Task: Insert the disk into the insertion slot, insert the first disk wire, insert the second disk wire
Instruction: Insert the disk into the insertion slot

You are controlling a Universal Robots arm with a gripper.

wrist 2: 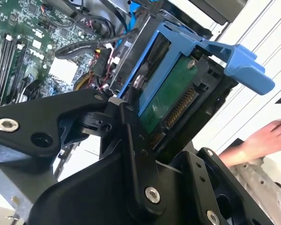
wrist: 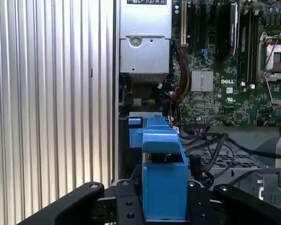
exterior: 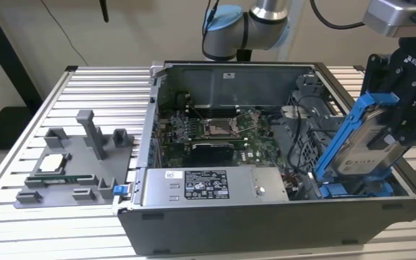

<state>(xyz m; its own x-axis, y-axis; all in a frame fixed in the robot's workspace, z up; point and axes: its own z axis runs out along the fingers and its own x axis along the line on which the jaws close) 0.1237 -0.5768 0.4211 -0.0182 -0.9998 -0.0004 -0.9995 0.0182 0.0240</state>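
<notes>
My gripper point(exterior: 390, 122) is shut on the disk point(exterior: 370, 149), a silver drive with a white label in a blue carrier frame point(exterior: 342, 141). In the exterior view the disk tilts steeply at the right end of the open computer case, its lower end down in the insertion slot point(exterior: 352, 189) with blue tabs. In the second wrist view my gripper point(wrist 2: 166, 140) clamps the disk, its green circuit-board side point(wrist 2: 171, 101) in sight. The first wrist view has my gripper point(wrist: 164, 199) on the carrier point(wrist: 164, 183) over the slot point(wrist: 126, 150). Black cables point(wrist: 215, 140) lie beside the bay; which are the disk wires I cannot tell.
The case holds a grey power-supply box point(exterior: 208, 184) and a motherboard with a silver processor socket point(exterior: 219, 127). A grey fixture point(exterior: 71, 162) with small parts stands on the slatted metal table point(exterior: 20, 227) at the exterior view's left. A person's hand point(wrist 2: 267, 138) rests beside the case.
</notes>
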